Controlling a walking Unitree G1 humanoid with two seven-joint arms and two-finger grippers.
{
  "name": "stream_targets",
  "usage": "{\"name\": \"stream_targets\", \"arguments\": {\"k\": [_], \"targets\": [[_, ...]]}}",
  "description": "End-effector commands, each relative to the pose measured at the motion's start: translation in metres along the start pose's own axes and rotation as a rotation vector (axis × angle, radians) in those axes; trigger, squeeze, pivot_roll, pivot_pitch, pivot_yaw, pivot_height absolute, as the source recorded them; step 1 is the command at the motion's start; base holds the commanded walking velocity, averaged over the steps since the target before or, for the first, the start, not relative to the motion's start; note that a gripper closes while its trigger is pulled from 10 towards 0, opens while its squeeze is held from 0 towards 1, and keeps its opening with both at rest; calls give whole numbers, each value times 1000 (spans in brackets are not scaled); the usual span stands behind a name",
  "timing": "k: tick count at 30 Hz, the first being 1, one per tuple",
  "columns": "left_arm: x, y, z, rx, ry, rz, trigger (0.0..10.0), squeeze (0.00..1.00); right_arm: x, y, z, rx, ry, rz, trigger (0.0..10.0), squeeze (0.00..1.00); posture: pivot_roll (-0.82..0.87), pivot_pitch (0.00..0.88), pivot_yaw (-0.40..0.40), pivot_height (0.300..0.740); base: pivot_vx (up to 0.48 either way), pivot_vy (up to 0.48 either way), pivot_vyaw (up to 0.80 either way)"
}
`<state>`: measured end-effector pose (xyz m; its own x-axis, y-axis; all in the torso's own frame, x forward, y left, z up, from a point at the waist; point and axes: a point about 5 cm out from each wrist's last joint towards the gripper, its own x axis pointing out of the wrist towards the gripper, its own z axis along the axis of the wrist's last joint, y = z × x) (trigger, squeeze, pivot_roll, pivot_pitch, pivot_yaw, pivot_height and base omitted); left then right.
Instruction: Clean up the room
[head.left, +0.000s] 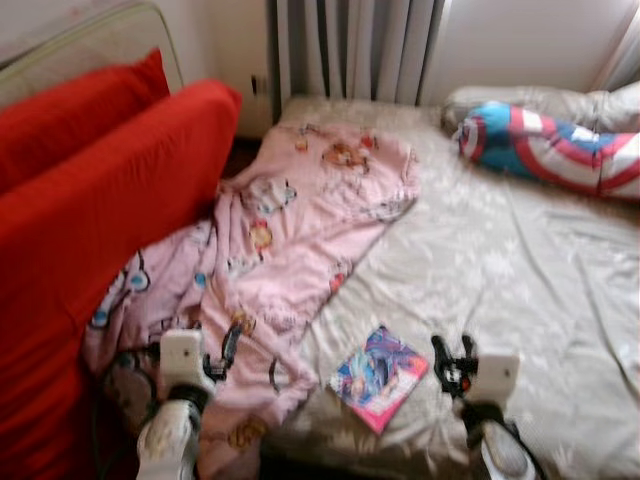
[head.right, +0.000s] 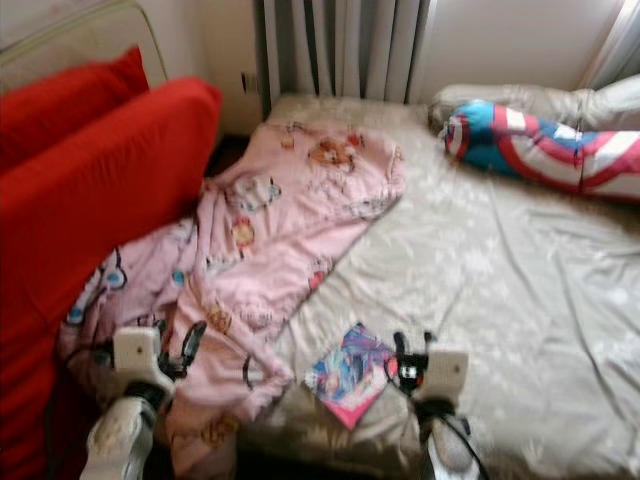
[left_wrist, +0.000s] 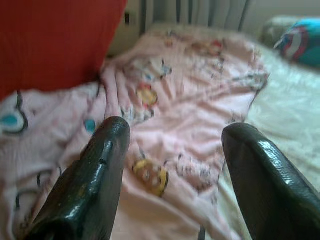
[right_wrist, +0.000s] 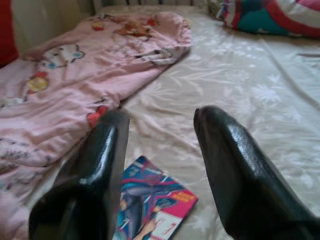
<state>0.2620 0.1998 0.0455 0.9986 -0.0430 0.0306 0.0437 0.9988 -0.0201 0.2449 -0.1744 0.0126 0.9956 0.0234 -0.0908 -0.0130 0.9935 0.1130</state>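
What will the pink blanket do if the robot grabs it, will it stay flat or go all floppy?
The pink blanket will probably go floppy: it already lies in soft folds and wrinkles across the bed. It looks thin, so likely light, but much of it would drag behind. Part droops beside the red cushion, so it may slide off when tugged.

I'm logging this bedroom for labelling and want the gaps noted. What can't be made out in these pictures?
- Book: the head views are too blurred to read its cover; in the right wrist view a right claw finger hides part of it.
- Pink blanket: its prints are blurred, and its lower end runs off the bottom edge.
- Shield-print cushion: cut off by the right edge.
- Red cushions: cut off by the left edge.
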Motion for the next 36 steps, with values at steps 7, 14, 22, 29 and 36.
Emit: {"name": "stream_targets", "arguments": {"k": [7, 14, 22, 29, 36], "targets": [[-9, 7, 2, -19, 24, 16, 10000, 0, 4, 2, 14, -25, -42, -7, 10000, 0, -14, 32, -63, 740, 0, 0, 0], [-9, 11, 10, -33, 13, 61, 10000, 0, 10, -3, 22, -31, -25, -43, 10000, 0, 0, 58, -92, 740, 0, 0, 0], [-4, 8, 12, -49, 24, 50, 10000, 0, 10, -2, 21, -22, -6, -78, 10000, 0, -37, 73, -72, 725, 0, 0, 0], [4, 0, 15, -54, 27, 24, 10000, 0, 3, -4, 20, -34, 13, -89, 10000, 0, -62, 91, -62, 690, 0, 0, 0], [8, -4, 17, -57, 28, 15, 10000, 0, 3, -9, 21, -33, -7, -107, 10000, 0, -60, 74, -50, 653, 0, 0, 0]]}}
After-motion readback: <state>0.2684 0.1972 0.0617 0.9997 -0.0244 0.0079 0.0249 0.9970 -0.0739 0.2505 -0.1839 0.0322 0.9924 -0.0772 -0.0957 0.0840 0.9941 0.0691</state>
